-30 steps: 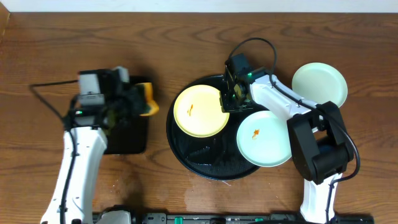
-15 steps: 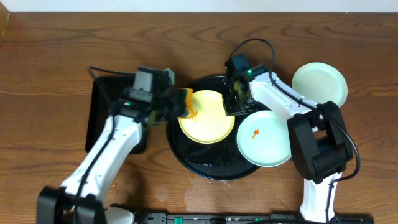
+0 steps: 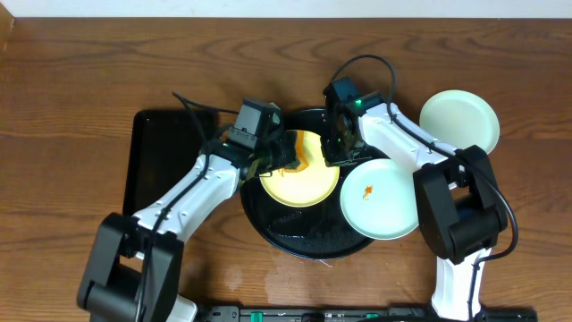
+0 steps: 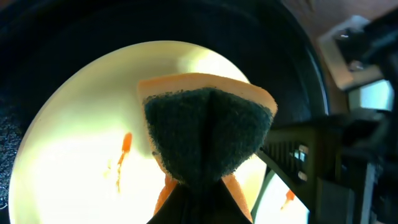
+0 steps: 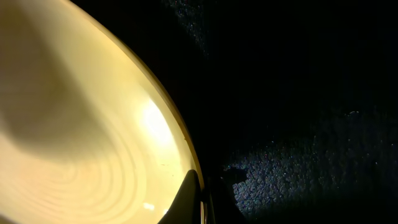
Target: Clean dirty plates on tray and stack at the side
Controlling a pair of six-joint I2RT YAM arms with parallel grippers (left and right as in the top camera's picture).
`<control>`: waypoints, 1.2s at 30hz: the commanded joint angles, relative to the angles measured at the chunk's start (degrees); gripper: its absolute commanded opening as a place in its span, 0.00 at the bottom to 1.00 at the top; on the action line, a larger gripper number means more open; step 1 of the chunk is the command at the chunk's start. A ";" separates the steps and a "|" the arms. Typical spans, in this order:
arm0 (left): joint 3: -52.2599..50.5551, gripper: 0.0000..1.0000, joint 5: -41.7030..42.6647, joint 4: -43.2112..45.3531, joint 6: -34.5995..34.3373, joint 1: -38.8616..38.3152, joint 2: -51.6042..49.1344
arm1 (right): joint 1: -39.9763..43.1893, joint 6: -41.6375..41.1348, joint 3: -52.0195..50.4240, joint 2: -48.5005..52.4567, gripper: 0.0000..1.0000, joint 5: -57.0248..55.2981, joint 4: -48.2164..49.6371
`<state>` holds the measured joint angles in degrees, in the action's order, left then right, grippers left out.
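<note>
At frame centre the left jaws hold a sponge [image 4: 208,127] over the yellow plate [image 3: 304,185], which sits in the round tray [image 3: 268,224]. The right jaws pinch the plate's right rim.

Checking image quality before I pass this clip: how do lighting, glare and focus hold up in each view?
Overhead: evenly lit and sharp, faint reflections on the black tray. Left wrist: the sponge fills the centre, slightly soft; the yellow plate nearly washes out. Right wrist: mostly underexposed, one glare spot near the plate's rim, a shadow across its bowl.
</note>
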<state>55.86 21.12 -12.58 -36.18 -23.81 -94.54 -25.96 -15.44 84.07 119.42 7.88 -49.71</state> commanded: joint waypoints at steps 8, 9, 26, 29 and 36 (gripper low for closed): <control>0.70 0.08 -7.30 -2.73 6.29 2.91 3.93 | 1.16 0.04 0.79 0.81 0.01 -2.51 -0.24; 0.92 0.07 -10.40 -4.11 6.99 3.93 5.57 | 1.16 0.02 0.79 0.81 0.01 -2.49 -0.24; 0.42 0.08 -28.57 -14.47 9.66 31.85 6.67 | 1.14 -0.39 0.76 0.81 0.01 -2.49 0.87; 0.42 0.08 -25.42 -14.05 11.02 33.40 3.41 | 1.11 -0.42 0.76 0.81 0.01 -2.49 0.90; 0.42 0.08 -24.52 -13.97 11.13 33.55 0.76 | 1.11 -0.42 0.76 0.81 0.01 -2.49 1.60</control>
<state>55.96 -4.14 -26.59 -26.15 9.63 -93.30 -25.96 -15.46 84.07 119.42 7.46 -48.42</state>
